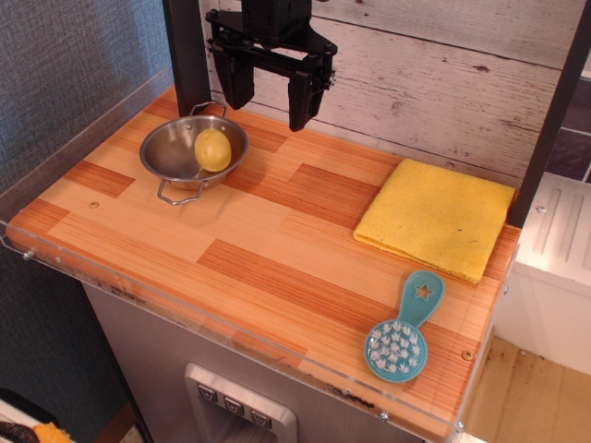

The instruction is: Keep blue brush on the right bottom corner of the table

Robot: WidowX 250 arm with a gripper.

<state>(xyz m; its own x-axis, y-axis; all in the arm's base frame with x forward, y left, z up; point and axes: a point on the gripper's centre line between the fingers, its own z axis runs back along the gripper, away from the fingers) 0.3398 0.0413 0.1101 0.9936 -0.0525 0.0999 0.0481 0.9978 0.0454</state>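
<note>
The tool [272,92] hangs open and empty above the back of the worktop [185,235], just behind the steel bowl [189,152] with a yellow ball [212,149]. The blue brush [404,330] lies bristles up in the right bottom corner, just before the yellow cloth [436,217]. I judge the placing is done; only retreat remains. The acrylic rim runs near the brush head; the middle is free.

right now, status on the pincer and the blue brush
Pincer open, empty, raised at back. Blue brush bristles up at table right bottom corner. Nothing in the way.
</note>
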